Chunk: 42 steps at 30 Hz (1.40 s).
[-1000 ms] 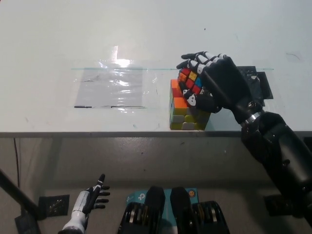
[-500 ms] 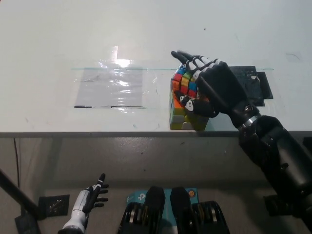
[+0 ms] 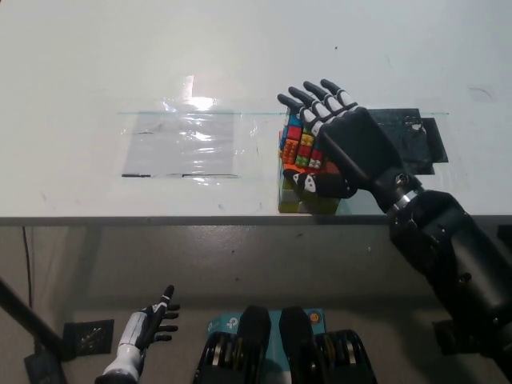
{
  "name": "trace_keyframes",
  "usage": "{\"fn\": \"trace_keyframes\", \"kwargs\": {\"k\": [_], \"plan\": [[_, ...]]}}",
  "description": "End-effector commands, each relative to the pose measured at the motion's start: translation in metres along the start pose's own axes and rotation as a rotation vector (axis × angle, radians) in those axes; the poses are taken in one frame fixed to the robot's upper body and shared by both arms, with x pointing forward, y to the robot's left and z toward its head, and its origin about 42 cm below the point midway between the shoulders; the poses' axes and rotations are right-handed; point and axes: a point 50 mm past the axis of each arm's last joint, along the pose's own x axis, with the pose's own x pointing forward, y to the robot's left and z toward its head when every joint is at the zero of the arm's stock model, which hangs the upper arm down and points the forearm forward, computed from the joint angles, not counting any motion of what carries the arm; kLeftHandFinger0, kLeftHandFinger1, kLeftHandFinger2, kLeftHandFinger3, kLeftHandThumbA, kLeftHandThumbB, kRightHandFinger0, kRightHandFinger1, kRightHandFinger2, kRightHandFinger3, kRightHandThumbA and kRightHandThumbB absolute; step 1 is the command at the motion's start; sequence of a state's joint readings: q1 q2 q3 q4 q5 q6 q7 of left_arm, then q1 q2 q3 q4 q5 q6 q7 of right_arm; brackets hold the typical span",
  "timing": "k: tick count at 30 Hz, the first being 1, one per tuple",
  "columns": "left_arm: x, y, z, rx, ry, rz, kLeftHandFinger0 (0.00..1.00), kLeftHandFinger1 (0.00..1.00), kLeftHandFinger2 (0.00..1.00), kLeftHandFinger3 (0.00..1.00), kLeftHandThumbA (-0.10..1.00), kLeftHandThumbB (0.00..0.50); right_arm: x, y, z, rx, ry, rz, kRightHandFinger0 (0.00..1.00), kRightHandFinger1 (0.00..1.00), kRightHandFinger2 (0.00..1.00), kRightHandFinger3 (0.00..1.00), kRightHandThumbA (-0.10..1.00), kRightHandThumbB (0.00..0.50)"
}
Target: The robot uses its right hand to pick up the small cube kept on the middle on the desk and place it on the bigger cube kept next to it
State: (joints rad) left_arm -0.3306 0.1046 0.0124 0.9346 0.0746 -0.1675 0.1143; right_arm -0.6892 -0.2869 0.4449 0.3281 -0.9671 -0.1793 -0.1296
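Observation:
The small multicoloured cube [image 3: 298, 148] sits on top of the bigger pastel cube [image 3: 302, 200], close to the desk's front edge. My black right hand [image 3: 340, 148] lies over and to the right of the small cube. Its fingers [image 3: 308, 100] are stretched out and spread above the cube, and the thumb rests in front of the stack. Much of both cubes is hidden by the hand. My white left hand [image 3: 148, 330] hangs open below the desk at the lower left.
A shiny clear sheet [image 3: 184, 144] lies on the white desk [image 3: 120, 64] left of the cubes. A black patch [image 3: 420, 136] lies behind my right hand. The desk's front edge [image 3: 160, 216] runs just below the cubes.
My right hand's fingers, curled around the small cube a second ago, have straightened and spread. The small cube rests on the bigger cube. The left hand has stayed in place.

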Motion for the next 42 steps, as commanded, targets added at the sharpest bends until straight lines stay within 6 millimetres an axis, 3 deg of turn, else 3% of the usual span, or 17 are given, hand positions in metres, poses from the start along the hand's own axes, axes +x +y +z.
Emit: {"fn": "trace_keyframes", "kwargs": {"k": [1, 5, 8, 11, 14, 18, 19, 21, 25, 30, 32, 33, 35, 37, 39, 41, 42], "plan": [[0.007, 0.006, 0.014, 0.016, -0.047, 0.014, 0.81, 0.73, 0.74, 0.69, 0.91, 0.092, 0.006, -0.016, -0.005, -0.061, -0.002, -0.021, 1.00, 1.00, 1.00, 1.00, 1.00, 0.376], [0.008, 0.007, 0.014, 0.020, -0.038, 0.016, 0.82, 0.75, 0.77, 0.73, 0.93, 0.107, 0.005, -0.018, -0.005, -0.058, -0.002, -0.020, 1.00, 1.00, 1.00, 1.00, 1.00, 0.372], [0.007, 0.006, 0.014, 0.019, -0.048, 0.013, 0.76, 0.69, 0.72, 0.67, 0.92, 0.089, 0.001, -0.022, -0.005, -0.062, -0.009, -0.030, 1.00, 1.00, 1.00, 1.00, 1.00, 0.369], [0.007, 0.004, 0.013, -0.007, -0.049, 0.011, 0.60, 0.56, 0.61, 0.56, 0.88, 0.082, -0.004, -0.028, -0.005, -0.066, -0.007, -0.030, 1.00, 1.00, 1.00, 1.00, 1.00, 0.373], [0.007, 0.005, 0.012, 0.015, -0.039, 0.010, 0.71, 0.65, 0.70, 0.69, 0.93, 0.090, -0.015, -0.044, -0.003, -0.052, -0.008, -0.052, 1.00, 1.00, 1.00, 1.00, 1.00, 0.372], [0.004, 0.004, 0.009, 0.006, -0.034, 0.014, 0.73, 0.66, 0.71, 0.70, 0.91, 0.092, -0.027, -0.065, 0.004, -0.021, -0.024, -0.103, 1.00, 1.00, 1.00, 1.00, 0.99, 0.387], [0.004, 0.003, 0.007, -0.007, -0.048, 0.012, 0.70, 0.63, 0.67, 0.64, 0.89, 0.083, -0.031, -0.072, 0.007, -0.016, -0.029, -0.111, 1.00, 1.00, 1.00, 1.00, 1.00, 0.390], [0.003, 0.002, 0.007, 0.013, -0.037, 0.015, 0.79, 0.72, 0.75, 0.72, 0.93, 0.095, -0.038, -0.084, 0.013, -0.002, -0.030, -0.128, 1.00, 1.00, 1.00, 1.00, 1.00, 0.388], [0.002, 0.002, 0.006, 0.000, -0.029, 0.015, 0.76, 0.70, 0.74, 0.72, 0.92, 0.092, -0.058, -0.096, 0.028, 0.018, -0.043, -0.165, 1.00, 1.00, 1.00, 1.00, 0.98, 0.372], [0.002, 0.002, 0.006, -0.007, -0.020, 0.021, 0.81, 0.73, 0.77, 0.75, 0.90, 0.079, -0.090, -0.091, 0.039, 0.051, -0.006, -0.159, 1.00, 1.00, 1.00, 1.00, 0.98, 0.360], [0.002, 0.003, 0.006, -0.001, -0.032, 0.021, 0.79, 0.71, 0.74, 0.70, 0.90, 0.059, -0.115, -0.079, 0.042, 0.094, 0.050, -0.167, 1.00, 1.00, 1.00, 1.00, 0.94, 0.364], [0.001, 0.004, 0.005, 0.003, -0.032, 0.020, 0.84, 0.75, 0.77, 0.75, 0.91, 0.063, -0.122, -0.075, 0.043, 0.113, 0.068, -0.168, 1.00, 1.00, 1.00, 1.00, 0.94, 0.358], [0.002, 0.004, 0.005, -0.007, -0.029, 0.020, 0.80, 0.72, 0.76, 0.74, 0.90, 0.072, -0.134, -0.068, 0.042, 0.151, 0.105, -0.173, 1.00, 1.00, 1.00, 1.00, 0.89, 0.343], [0.002, 0.005, 0.004, -0.007, -0.048, 0.011, 0.72, 0.67, 0.71, 0.68, 0.91, 0.080, -0.160, -0.051, 0.034, 0.222, 0.239, -0.166, 1.00, 1.00, 1.00, 1.00, 0.81, 0.279], [0.002, 0.004, 0.003, -0.010, -0.044, 0.014, 0.71, 0.65, 0.69, 0.66, 0.91, 0.106, -0.174, -0.042, 0.030, 0.288, 0.322, -0.174, 1.00, 1.00, 1.00, 1.00, 0.72, 0.258], [0.001, 0.003, 0.003, -0.025, -0.041, 0.016, 0.71, 0.65, 0.68, 0.65, 0.90, 0.102, -0.189, -0.033, 0.026, 0.331, 0.413, -0.171, 1.00, 1.00, 1.00, 1.00, 0.70, 0.245], [0.001, 0.003, 0.003, -0.015, -0.026, 0.021, 0.78, 0.72, 0.74, 0.71, 0.90, 0.113, -0.202, -0.022, 0.022, 0.353, 0.463, -0.183, 1.00, 1.00, 1.00, 1.00, 0.68, 0.219]]}}
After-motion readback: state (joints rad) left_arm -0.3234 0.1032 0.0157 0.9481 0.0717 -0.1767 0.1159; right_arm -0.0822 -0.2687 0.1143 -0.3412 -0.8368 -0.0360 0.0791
